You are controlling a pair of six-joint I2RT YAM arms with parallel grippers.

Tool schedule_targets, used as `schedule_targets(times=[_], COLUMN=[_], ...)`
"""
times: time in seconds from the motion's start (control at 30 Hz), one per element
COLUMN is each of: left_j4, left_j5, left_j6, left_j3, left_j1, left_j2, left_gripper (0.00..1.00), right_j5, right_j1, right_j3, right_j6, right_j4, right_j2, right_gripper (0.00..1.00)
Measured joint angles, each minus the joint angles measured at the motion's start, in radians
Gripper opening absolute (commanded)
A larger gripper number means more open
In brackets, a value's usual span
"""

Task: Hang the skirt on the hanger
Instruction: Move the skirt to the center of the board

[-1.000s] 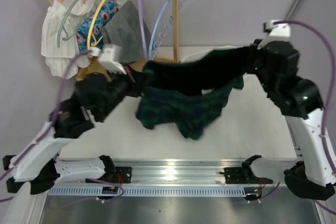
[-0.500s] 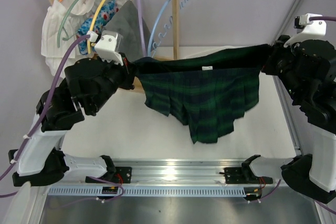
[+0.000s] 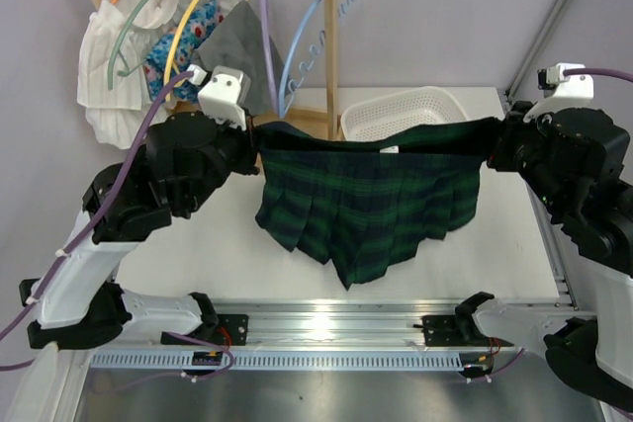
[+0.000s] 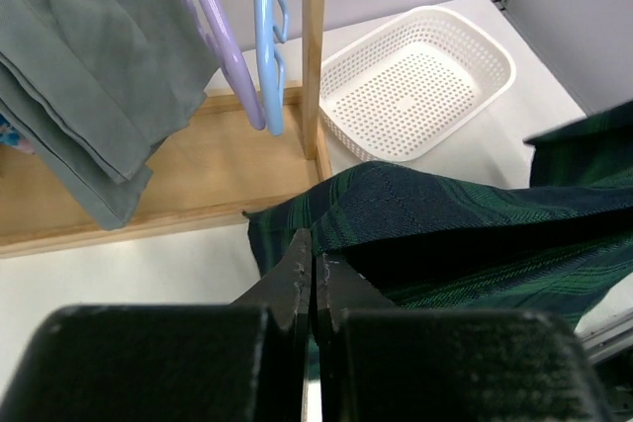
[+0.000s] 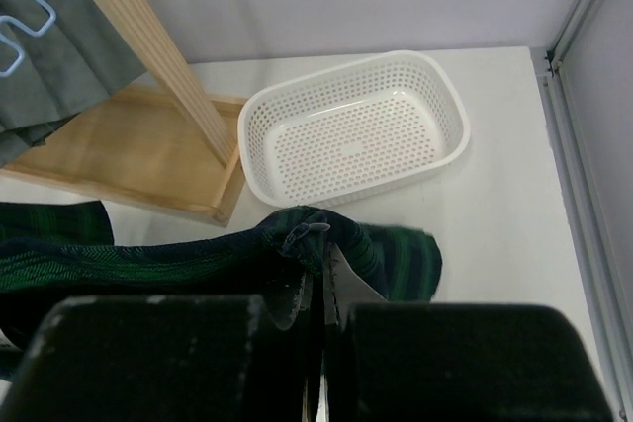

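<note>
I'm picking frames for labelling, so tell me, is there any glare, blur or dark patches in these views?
Top external: glare on the metal rail at the near edge; the skirt is sharp, plaid readable. Left wrist: the left gripper is a dark, soft foreground mass; the basket is crisp. Right wrist: the right gripper likewise; skirt folds nearly black.

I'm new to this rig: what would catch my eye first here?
A dark green plaid skirt hangs stretched in mid-air, its waistband pinched by the left gripper and the right gripper. Behind it at far left, a wooden rack holds coloured hangers and clothes, with a white basket beside it.
</note>
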Motion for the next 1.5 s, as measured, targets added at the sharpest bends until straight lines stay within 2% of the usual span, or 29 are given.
schedule_targets(times=[0.37, 0.53, 0.83, 0.93, 1.07, 1.27, 1.5], left_j4=[-0.004, -0.002, 0.011, 0.008, 0.027, 0.085, 0.153], left_j5=[0.024, 0.075, 0.152, 0.181, 0.236, 0.341, 0.407], left_j6=[0.045, 0.079, 0.122, 0.130, 0.154, 0.201, 0.242], left_j3=[-0.003, -0.002, 0.021, 0.080, 0.249, 0.372, 0.445], left_j1=[0.081, 0.098, 0.103, 0.104, 0.104, 0.085, 0.044], left_j2=[0.036, 0.048, 0.158, 0.232, 0.359, 0.448, 0.523], left_gripper=[0.00, 0.00, 0.00, 0.00, 0.00, 0.00, 0.00], right_j5=[0.010, -0.039, -0.087, -0.089, -0.160, -0.395, -0.467], right_j1=[-0.006, -0.017, -0.062, -0.127, -0.219, -0.227, -0.227], right_j3=[-0.155, -0.209, -0.298, -0.307, -0.317, -0.325, -0.298], right_j6=[-0.010, -0.039, -0.060, -0.064, -0.092, -0.143, -0.161], right_j4=[0.084, 0.155, 0.237, 0.251, 0.311, 0.430, 0.491], right_j2=[-0.006, -0.017, -0.009, 0.011, 0.013, -0.027, -0.002], right_gripper=[0.00, 0.00, 0.00, 0.00, 0.00, 0.00, 0.00])
